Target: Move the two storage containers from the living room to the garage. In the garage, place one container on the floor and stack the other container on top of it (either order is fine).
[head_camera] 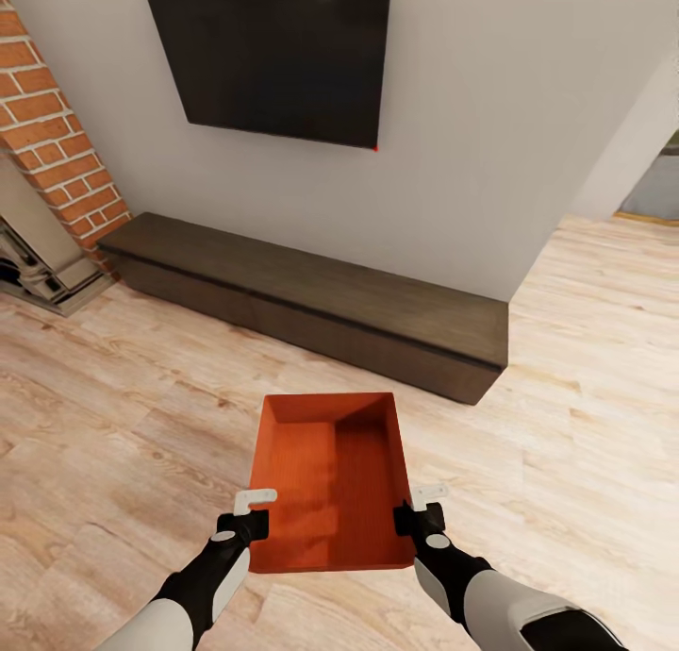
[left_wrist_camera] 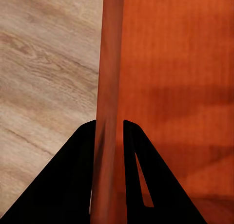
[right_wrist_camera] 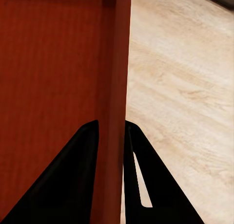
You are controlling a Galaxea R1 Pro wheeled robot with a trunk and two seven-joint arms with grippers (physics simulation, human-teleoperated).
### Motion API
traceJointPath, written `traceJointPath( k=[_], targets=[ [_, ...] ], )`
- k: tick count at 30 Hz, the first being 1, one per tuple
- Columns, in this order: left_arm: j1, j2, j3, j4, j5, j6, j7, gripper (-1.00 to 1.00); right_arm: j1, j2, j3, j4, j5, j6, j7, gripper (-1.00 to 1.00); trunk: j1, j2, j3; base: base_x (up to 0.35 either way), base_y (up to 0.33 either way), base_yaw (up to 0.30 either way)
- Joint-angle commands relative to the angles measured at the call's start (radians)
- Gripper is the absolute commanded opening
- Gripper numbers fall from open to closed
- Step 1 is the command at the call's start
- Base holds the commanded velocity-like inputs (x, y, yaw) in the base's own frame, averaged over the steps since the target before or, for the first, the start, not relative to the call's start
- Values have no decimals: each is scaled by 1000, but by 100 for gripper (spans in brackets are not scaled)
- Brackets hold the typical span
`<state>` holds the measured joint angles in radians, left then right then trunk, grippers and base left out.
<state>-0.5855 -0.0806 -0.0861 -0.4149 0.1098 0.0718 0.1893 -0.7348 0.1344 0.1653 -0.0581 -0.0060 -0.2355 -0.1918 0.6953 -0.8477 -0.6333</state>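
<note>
One orange-red storage container point(head_camera: 330, 481) hangs above the light wood plank floor of the living room, held between both arms in the head view. My left gripper point(head_camera: 255, 511) is shut on its left wall point(left_wrist_camera: 109, 78), one black finger point(left_wrist_camera: 73, 185) on each side. My right gripper point(head_camera: 420, 508) is shut on its right wall point(right_wrist_camera: 117, 78) in the same way, fingers point(right_wrist_camera: 73, 185) straddling the rim. The bin's flat inner bottom point(left_wrist_camera: 175, 87) is bare.
A long low dark bench point(head_camera: 311, 302) runs along the white wall ahead, under a black TV point(head_camera: 273, 52). A red brick fireplace point(head_camera: 57, 151) stands at the left. Plank floor point(head_camera: 585, 396) opens to the right towards a doorway point(head_camera: 655, 193).
</note>
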Motion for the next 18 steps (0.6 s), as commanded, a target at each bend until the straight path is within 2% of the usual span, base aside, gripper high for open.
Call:
traceJointPath(
  k=[1, 18],
  targets=[
    [-1, -4, 9, -12, -13, -4, 19, -100, 0, 0, -23, 5, -22, -5, -49, -100, -4, 7, 4, 0, 0, 0],
    [-1, -4, 9, -12, -13, -4, 19, -100, 0, -1, -24, 5, -22, -5, -53, -100, -69, 126, 83, 0, 0, 0]
  ],
)
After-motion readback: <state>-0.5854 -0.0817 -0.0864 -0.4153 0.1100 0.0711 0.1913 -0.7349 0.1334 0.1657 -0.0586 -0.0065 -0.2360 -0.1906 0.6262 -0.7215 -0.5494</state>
